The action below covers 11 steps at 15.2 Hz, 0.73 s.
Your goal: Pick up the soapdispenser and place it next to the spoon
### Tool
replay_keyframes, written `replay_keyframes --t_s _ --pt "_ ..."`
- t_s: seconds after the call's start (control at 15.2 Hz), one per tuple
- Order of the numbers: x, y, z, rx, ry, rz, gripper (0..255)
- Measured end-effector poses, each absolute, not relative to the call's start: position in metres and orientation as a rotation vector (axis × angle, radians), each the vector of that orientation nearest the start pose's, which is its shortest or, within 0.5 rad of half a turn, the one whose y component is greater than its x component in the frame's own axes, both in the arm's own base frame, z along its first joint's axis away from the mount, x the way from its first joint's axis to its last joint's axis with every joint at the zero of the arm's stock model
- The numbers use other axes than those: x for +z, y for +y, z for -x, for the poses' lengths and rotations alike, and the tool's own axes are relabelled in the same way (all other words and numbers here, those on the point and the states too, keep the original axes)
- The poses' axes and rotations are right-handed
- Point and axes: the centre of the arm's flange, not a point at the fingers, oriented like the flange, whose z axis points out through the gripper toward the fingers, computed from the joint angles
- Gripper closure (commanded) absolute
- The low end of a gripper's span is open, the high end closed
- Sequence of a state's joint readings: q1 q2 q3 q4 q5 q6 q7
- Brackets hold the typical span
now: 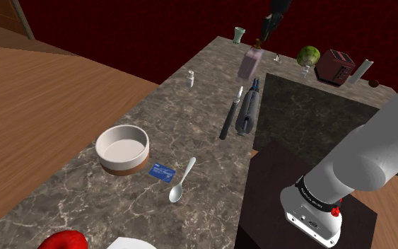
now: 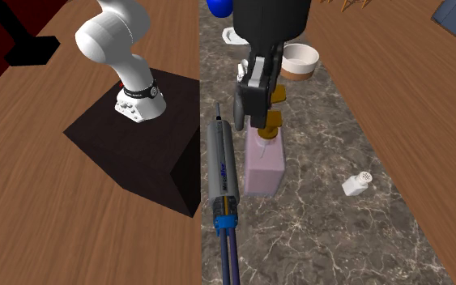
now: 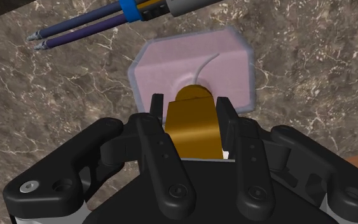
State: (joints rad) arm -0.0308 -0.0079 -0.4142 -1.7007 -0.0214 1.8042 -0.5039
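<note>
Marble counter [image 1: 84,205] runs long. Arm's gripper [image 3: 190,109] is at the far end from the spoon, over the soap dispenser [image 2: 264,166]. Dispenser = pale pink square btl w/ brown pump, upright, looks to be resting on counter just beside a grey tool [image 2: 220,158]. Jaws narrowed to pump width, one of the fingers [image 3: 156,114] each side of pump head, both look in contact. Grip is on pump only, not body. Spoon [image 1: 182,181] lies well apart, near bowl [image 1: 122,148] & blue card [image 1: 162,172]. Risks: hold is high & narrow, so btl could swing or slip on lift. Pump may depress. Long carry passes over grey tool + slim dark-handled utensil [image 1: 230,113]. Set-down could nudge spoon or card. Counts: 1 bowl, 1 dispenser, 1 spoon, 1 card, 1 white shaker [image 2: 357,185].
</note>
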Motion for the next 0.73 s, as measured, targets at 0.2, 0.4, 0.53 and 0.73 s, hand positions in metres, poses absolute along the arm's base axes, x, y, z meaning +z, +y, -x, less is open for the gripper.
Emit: replay_keyframes --t_s 0.2,0.4,0.53,0.73 --pt "0.605 -0.247 -0.514 -0.145 -0.100 3.203 255" --pt "0.620 -0.247 -0.515 -0.145 -0.100 3.203 255" --pt "0.631 -0.248 -0.514 -0.144 -0.100 3.203 255" --pt "0.647 -0.249 -0.514 -0.145 -0.100 3.203 255"
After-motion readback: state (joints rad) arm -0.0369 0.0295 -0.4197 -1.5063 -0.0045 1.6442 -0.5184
